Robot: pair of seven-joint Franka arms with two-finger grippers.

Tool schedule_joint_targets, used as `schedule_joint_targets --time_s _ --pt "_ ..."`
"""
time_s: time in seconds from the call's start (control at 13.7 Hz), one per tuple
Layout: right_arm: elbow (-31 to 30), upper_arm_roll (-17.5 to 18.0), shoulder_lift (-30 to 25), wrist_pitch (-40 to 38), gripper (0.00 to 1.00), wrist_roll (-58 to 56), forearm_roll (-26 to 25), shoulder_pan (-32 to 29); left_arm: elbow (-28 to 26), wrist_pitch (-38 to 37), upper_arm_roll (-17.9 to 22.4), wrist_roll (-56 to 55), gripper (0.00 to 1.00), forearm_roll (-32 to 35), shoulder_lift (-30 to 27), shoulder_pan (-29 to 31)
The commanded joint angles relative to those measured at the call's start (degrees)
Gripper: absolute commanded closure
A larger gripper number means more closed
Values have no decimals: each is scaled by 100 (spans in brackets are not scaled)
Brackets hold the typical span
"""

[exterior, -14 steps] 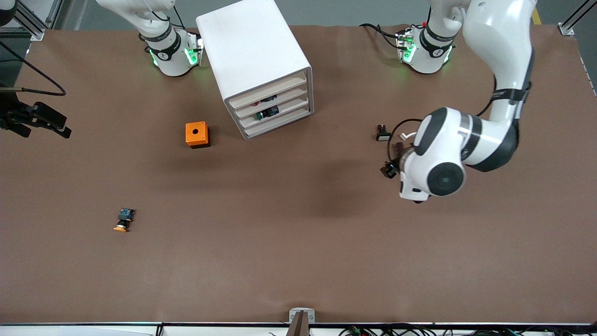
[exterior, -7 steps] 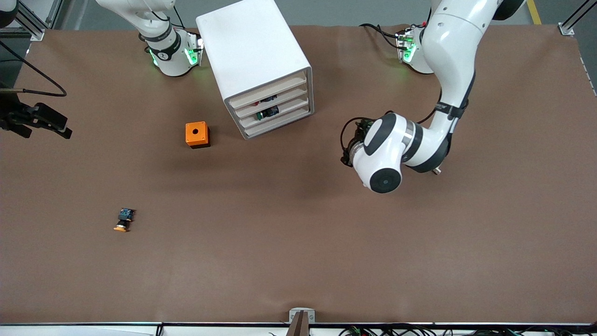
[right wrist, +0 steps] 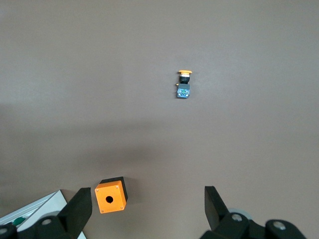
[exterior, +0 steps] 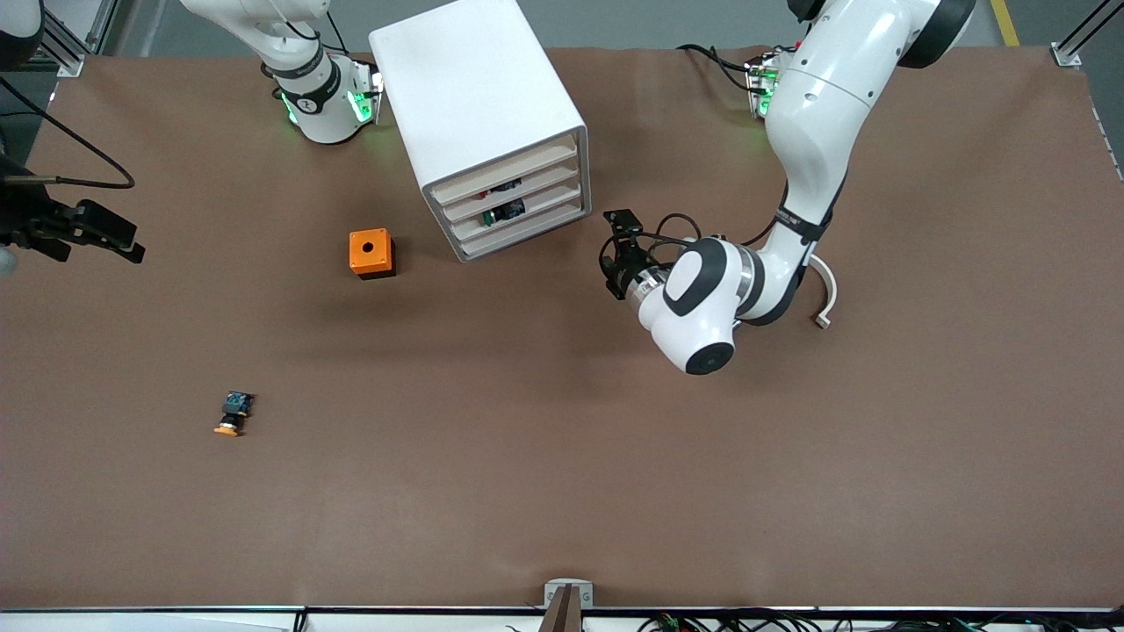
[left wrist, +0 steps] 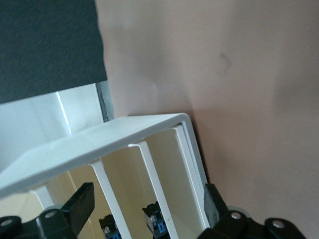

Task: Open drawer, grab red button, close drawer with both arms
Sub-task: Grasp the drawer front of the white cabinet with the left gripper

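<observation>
The white cabinet (exterior: pixel 479 105) stands near the robots' bases with all four drawers shut. The red-capped button (exterior: pixel 499 187) shows dimly through the front of the second drawer from the top (exterior: pixel 536 182). My left gripper (exterior: pixel 615 256) is low, just off the drawer fronts toward the left arm's end, and points at them. In the left wrist view the left gripper (left wrist: pixel 148 194) is open and empty, facing the cabinet (left wrist: pixel 139 132); two black bodies with bluish backs (left wrist: pixel 157 222) show inside. My right gripper (right wrist: pixel 147 196) is open and empty, high over the table.
An orange cube with a round hole (exterior: pixel 371 253) sits beside the cabinet toward the right arm's end; it also shows in the right wrist view (right wrist: pixel 110 195). A yellow-orange-capped button (exterior: pixel 232 414) lies nearer the front camera (right wrist: pixel 184 84). A green-capped button (exterior: pixel 507 211) lies in the third drawer.
My left arm has swung from the left arm's end of the table toward the cabinet, bringing its gripper to the drawer fronts. The right arm has hardly moved.
</observation>
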Motion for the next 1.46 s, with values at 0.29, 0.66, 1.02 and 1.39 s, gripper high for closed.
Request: schedule_joint_targets --time_s 0.29,0.66,1.02,1.39 --pt "-28 -29 58 33 0 35 -72 30 206 -104 35 -1257 35 -1137 186 -460" --pt "-28 -20 58 15 0 35 -72 21 198 -104 44 -1257 40 -1445 353 -803" --pt "-37 -20 58 -11 0 97 -72 38 198 -104 35 -1292 65 -1480 503 -979" --pt "-28 -20 49 -20 0 114 -72 56 250 -104 88 -1248 100 -1472 485 -935"
